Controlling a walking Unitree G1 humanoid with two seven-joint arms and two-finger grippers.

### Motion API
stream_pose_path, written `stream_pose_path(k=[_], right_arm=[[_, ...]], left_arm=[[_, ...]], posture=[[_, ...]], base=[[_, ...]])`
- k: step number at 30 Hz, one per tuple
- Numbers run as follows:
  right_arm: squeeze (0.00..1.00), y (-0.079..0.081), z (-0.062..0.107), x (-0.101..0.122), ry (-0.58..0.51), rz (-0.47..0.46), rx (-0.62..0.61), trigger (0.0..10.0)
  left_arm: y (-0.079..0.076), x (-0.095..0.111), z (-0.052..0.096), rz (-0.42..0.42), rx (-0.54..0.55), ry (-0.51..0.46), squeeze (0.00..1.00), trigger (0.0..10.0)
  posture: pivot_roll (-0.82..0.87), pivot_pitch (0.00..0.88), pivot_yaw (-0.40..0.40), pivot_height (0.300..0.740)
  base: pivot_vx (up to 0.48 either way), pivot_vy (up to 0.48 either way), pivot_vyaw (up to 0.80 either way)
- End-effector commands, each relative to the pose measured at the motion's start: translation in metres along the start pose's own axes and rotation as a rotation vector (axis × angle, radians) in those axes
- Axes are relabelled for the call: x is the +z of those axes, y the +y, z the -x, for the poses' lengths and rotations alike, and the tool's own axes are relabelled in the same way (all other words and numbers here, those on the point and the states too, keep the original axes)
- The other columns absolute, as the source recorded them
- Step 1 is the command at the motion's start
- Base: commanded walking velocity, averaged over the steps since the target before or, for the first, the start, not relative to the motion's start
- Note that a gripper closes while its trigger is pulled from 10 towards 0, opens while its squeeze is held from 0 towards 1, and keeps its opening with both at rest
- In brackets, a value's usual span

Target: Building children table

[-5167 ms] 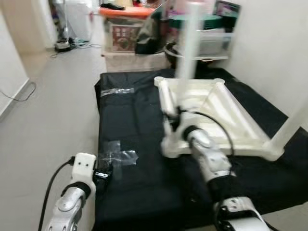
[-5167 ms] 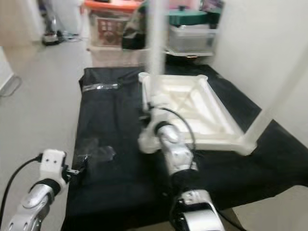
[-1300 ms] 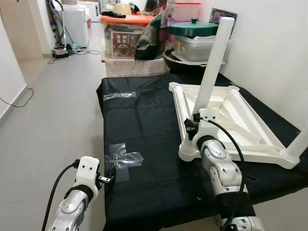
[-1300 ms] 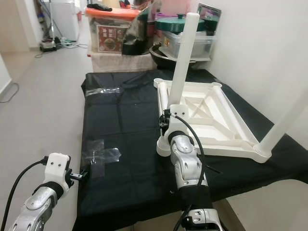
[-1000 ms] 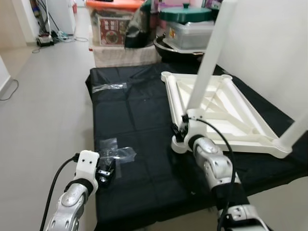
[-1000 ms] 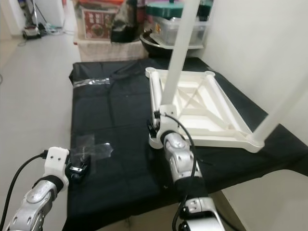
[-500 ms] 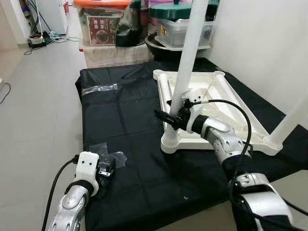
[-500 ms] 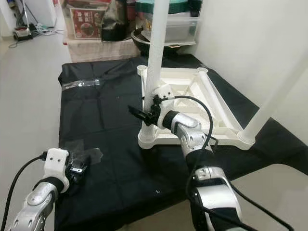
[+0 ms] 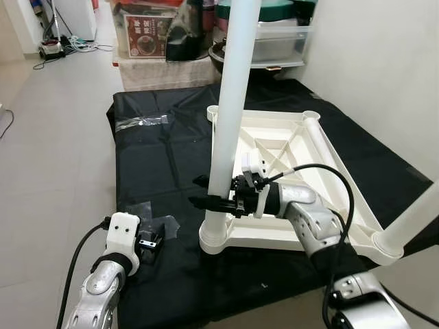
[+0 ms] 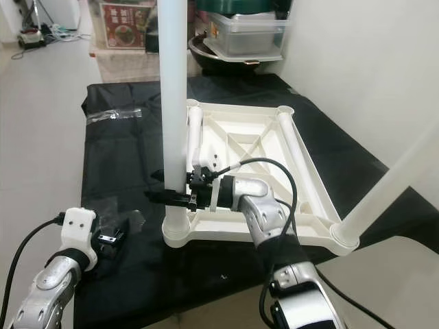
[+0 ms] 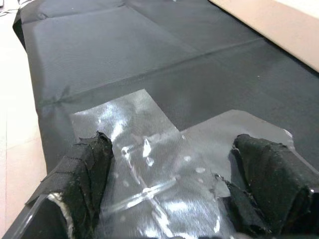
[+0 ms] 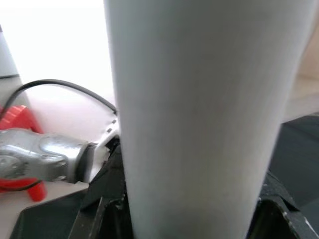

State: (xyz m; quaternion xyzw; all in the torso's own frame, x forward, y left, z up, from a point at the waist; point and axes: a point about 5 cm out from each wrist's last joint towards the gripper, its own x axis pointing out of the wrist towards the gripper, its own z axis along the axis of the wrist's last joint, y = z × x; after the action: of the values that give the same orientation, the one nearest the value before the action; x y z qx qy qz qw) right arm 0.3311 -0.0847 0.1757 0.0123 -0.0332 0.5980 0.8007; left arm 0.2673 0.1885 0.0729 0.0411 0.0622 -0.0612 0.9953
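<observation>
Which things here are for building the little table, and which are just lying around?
For the table: upside-down white tabletop, upright white leg between the right gripper's fingers, second leg.

Lying around: clear tape stuck to the black cloth, storage boxes, green-lidded pot.

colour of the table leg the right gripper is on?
White, same as the upturned table frame. The table leg shows best in the left eye view, right gripper around it.

even, bright indoor light, head views sharp. glare glints on the clear crinkled tape; the thick white plastic leg point(image 12: 204, 114) looms soft, background blown out.
</observation>
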Motion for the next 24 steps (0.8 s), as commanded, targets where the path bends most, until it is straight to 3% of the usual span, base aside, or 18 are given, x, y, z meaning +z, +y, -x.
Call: stream_pose_path(k=[1, 2, 3, 5, 6, 7, 8, 9, 10, 15, 17, 18, 19, 22, 23, 24], right_arm=[[0.00, -0.006, 0.007, -0.016, 0.056, -0.031, -0.127, 0.0], [0.00, -0.017, 0.008, -0.023, 0.094, -0.018, -0.284, 0.0], [0.00, -0.017, 0.008, -0.023, 0.094, -0.018, -0.284, 0.0], [0.00, -0.047, 0.033, -0.045, 0.263, -0.048, -0.816, 0.0], [0.00, -0.047, 0.033, -0.045, 0.263, -0.048, -0.816, 0.0], [0.00, -0.055, 0.058, -0.055, 0.348, -0.081, -1.096, 0.0], [0.00, -0.055, 0.079, -0.063, 0.399, -0.134, -1.294, 0.0], [0.00, -0.055, 0.079, -0.063, 0.399, -0.134, -1.294, 0.0], [0.00, -0.045, 0.102, -0.070, 0.432, -0.179, -1.469, 0.0], [0.00, -0.037, 0.102, -0.066, 0.421, -0.152, -1.475, 0.0], [0.00, -0.026, 0.081, -0.056, 0.397, -0.124, -1.392, 0.0], [0.00, -0.026, 0.081, -0.056, 0.397, -0.124, -1.392, 0.0], [0.00, -0.021, 0.063, -0.050, 0.381, -0.105, -1.303, 10.0], [0.00, -0.022, 0.056, -0.046, 0.308, -0.132, -1.273, 10.0], [1.00, -0.026, 0.050, -0.041, 0.241, -0.131, -1.234, 10.0], [1.00, -0.026, 0.050, -0.041, 0.241, -0.131, -1.234, 10.0]], left_arm=[[-0.003, -0.016, 0.004, -0.005, -0.008, 0.078, 0.00, 10.0], [-0.003, -0.016, 0.004, -0.005, -0.009, 0.078, 0.00, 10.0], [-0.003, -0.016, 0.004, -0.005, -0.009, 0.078, 0.00, 10.0], [-0.003, -0.017, 0.005, -0.005, -0.010, 0.082, 0.00, 10.0], [-0.003, -0.017, 0.005, -0.005, -0.010, 0.082, 0.00, 10.0], [-0.004, -0.018, 0.005, -0.005, -0.013, 0.085, 0.00, 10.0], [-0.005, -0.019, 0.006, -0.005, -0.015, 0.087, 0.00, 10.0], [-0.005, -0.019, 0.006, -0.005, -0.015, 0.087, 0.00, 10.0], [-0.005, -0.019, 0.006, -0.004, -0.017, 0.089, 0.00, 10.0], [-0.005, -0.019, 0.007, -0.004, -0.017, 0.089, 0.00, 10.0], [-0.004, -0.019, 0.006, -0.006, -0.020, 0.091, 0.00, 10.0], [-0.004, -0.019, 0.006, -0.006, -0.020, 0.091, 0.00, 10.0], [-0.004, -0.019, 0.006, -0.008, -0.022, 0.092, 0.00, 10.0], [-0.004, -0.019, 0.005, -0.008, -0.022, 0.091, 0.00, 10.0], [-0.004, -0.018, 0.004, -0.008, -0.022, 0.089, 0.00, 10.0], [-0.004, -0.018, 0.004, -0.008, -0.022, 0.089, 0.00, 10.0]], posture=[[0.04, 0.000, -0.091, 0.740], [0.04, 0.000, -0.091, 0.740], [0.04, 0.000, -0.091, 0.740], [0.03, 0.000, -0.083, 0.740], [0.03, 0.000, -0.083, 0.740], [0.02, 0.000, -0.079, 0.740], [0.02, 0.000, -0.079, 0.740], [0.02, 0.000, -0.079, 0.740], [0.02, 0.000, -0.075, 0.740], [0.02, 0.000, -0.072, 0.740], [0.01, 0.000, -0.068, 0.740], [0.01, 0.000, -0.068, 0.740], [0.01, 0.000, -0.070, 0.740], [0.01, 0.000, -0.070, 0.740], [0.01, 0.000, -0.072, 0.740], [0.01, 0.000, -0.072, 0.740]], base=[[0.000, 0.000, 0.00], [0.000, 0.000, 0.00], [0.000, 0.000, 0.00], [0.000, 0.000, 0.00], [0.000, 0.000, 0.00], [0.000, 0.000, 0.00], [0.000, 0.000, 0.00], [0.000, 0.000, 0.00], [0.000, 0.000, 0.00], [0.000, 0.000, 0.00], [0.000, 0.000, 0.00], [0.000, 0.000, 0.00], [0.000, 0.000, 0.00], [0.000, 0.000, 0.00], [0.000, 0.000, 0.00], [0.000, 0.000, 0.00]])
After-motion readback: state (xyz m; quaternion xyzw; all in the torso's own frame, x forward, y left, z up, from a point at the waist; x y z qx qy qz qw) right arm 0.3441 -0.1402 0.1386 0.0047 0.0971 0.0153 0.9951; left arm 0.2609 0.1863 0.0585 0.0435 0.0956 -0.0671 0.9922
